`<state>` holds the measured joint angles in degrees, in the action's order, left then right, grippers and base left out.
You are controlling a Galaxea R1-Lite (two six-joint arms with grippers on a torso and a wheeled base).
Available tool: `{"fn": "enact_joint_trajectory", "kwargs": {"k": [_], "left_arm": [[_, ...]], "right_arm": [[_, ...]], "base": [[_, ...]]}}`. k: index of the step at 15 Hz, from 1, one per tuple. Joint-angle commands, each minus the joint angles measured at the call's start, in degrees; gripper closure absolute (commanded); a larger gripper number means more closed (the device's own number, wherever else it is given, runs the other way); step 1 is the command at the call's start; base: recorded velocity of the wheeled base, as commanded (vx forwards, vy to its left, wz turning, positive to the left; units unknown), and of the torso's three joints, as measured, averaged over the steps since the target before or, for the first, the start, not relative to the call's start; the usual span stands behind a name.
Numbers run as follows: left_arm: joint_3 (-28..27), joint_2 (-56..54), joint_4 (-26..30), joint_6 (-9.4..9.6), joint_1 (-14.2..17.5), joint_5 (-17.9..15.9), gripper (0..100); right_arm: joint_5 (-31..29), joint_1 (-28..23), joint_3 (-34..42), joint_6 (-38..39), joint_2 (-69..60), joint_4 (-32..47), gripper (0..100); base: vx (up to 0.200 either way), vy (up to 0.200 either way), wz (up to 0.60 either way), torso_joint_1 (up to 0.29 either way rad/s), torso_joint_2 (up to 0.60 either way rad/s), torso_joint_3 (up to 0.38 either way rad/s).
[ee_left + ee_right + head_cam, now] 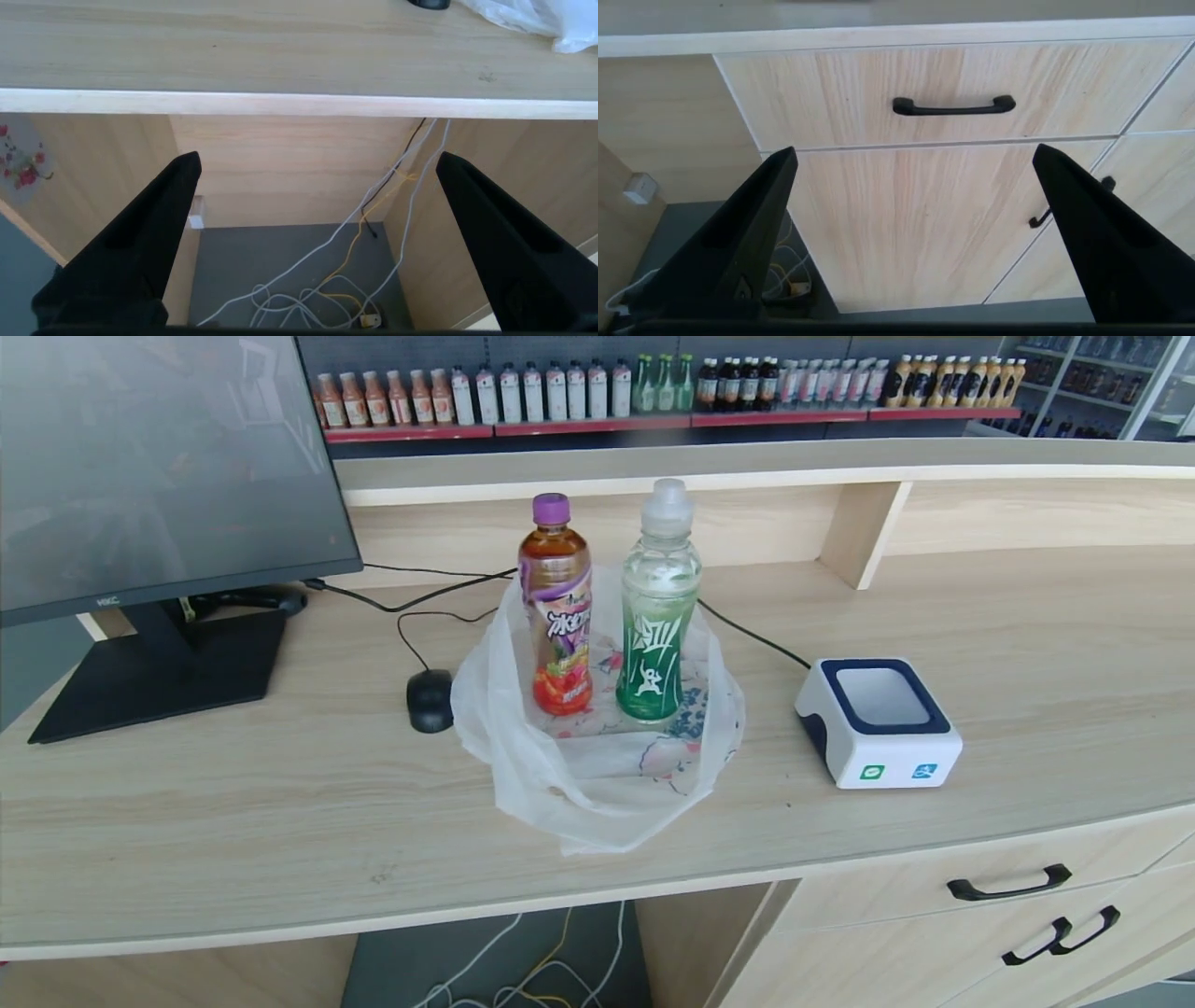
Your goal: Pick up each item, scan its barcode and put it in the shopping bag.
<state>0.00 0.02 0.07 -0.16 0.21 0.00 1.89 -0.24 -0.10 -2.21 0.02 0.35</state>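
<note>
Two bottles stand upright inside the white shopping bag (597, 775) at the counter's middle: an orange drink bottle with a purple cap (557, 607) and, to its right, a green-labelled clear bottle (658, 607). The white and navy barcode scanner (876, 721) sits on the counter to the right of the bag. My left gripper (318, 177) hangs open below the counter's front edge, facing the leg space with loose cables. My right gripper (915, 173) is open too, low in front of the drawer with the black handle (953, 105). Nothing is between either pair of fingers.
A monitor on a black stand (159, 523) fills the counter's left, with a black mouse (429, 700) beside the bag and cables running behind. A raised wooden shelf (747, 467) backs the counter. Drawers with black handles (1008, 887) sit under the right side.
</note>
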Motion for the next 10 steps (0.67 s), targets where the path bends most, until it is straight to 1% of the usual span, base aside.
{"fn": "enact_joint_trajectory", "kwargs": {"k": [1,10], "left_arm": [[-0.1,0.0,0.0,-0.02,0.0,0.0,0],[0.0,0.0,0.0,-0.02,0.1,0.0,0]], "right_arm": [[0.0,0.0,0.0,0.0,0.0,0.0,0],[0.0,0.2,0.0,0.0,0.0,0.0,0]], "base": [[0.000,-0.200,0.00,0.002,0.01,0.007],[0.000,-0.200,0.00,0.003,0.00,0.002]]}}
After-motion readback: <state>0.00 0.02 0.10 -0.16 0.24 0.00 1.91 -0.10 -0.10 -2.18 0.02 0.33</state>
